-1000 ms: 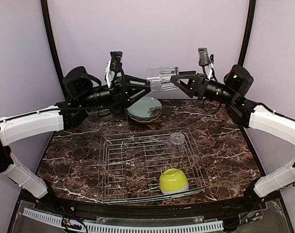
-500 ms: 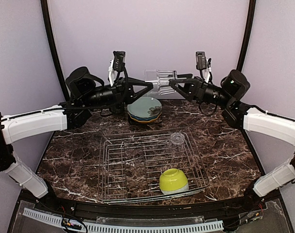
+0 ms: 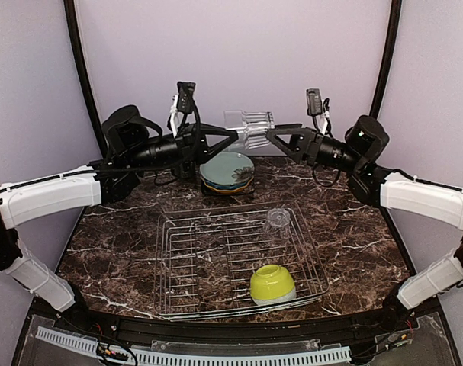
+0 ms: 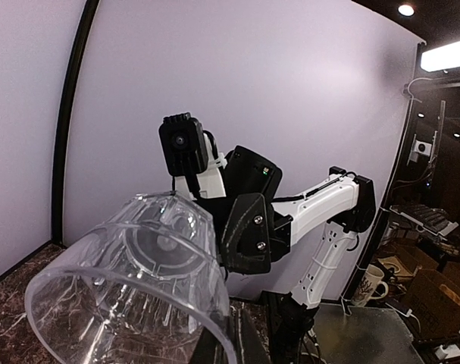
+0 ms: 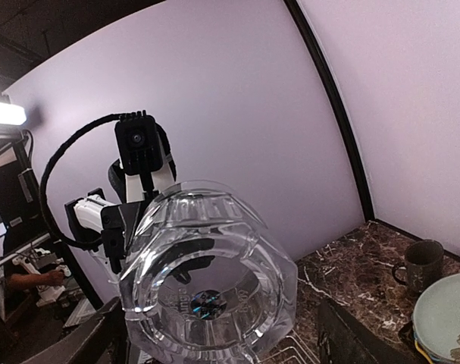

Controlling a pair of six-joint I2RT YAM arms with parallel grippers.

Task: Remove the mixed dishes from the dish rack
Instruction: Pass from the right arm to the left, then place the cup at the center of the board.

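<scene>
Dish rack (image 3: 178, 259): holding an upturned lime-green bowl (image 3: 272, 284) and one clear glass (image 3: 277, 219).
Second glass (image 3: 250, 126): hanging in midair over the plate stack (image 3: 227, 172).
Left gripper (image 3: 235, 137): clamping that glass's rim.
Right gripper (image 3: 271, 135): jaws standing apart around its base.

top view high behind, 2 wrist views facing, close, sharing raised glass (image 4: 131, 280)

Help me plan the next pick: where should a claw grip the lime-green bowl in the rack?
Probably its raised foot ring, from straight above: the lime-green bowl seems to sit mouth-down in the dish rack's near-right corner, rim against the wires, its dome smooth and sloping.
</scene>
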